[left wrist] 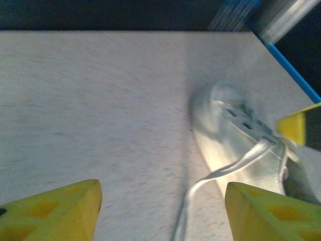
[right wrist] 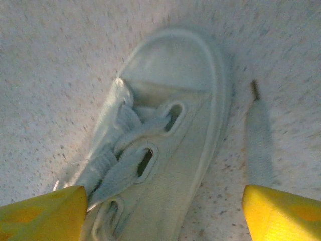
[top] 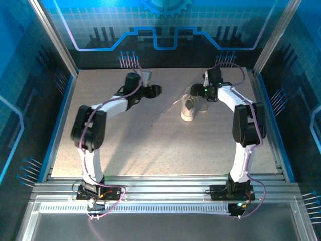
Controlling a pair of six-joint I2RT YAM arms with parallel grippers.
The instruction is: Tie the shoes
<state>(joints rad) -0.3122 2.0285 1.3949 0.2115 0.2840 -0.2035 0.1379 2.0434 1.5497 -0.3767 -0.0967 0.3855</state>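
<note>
White sneaker (top: 189, 108) on speckled table (top: 150, 145)

A robot lab's test cell: a speckled table (top: 165, 145) boxed in by aluminium posts (top: 54, 35) and blue panels (top: 165, 22) with a gear graphic at top centre, and arms (top: 89, 128) bolted to slotted rails (top: 165, 187) along the bottom.

A speckled pale grey tabletop (top: 150, 145) carries a small white low-top sneaker (top: 189, 109) just right of centre, its thin white lace (top: 168, 110) trailing left.
</note>
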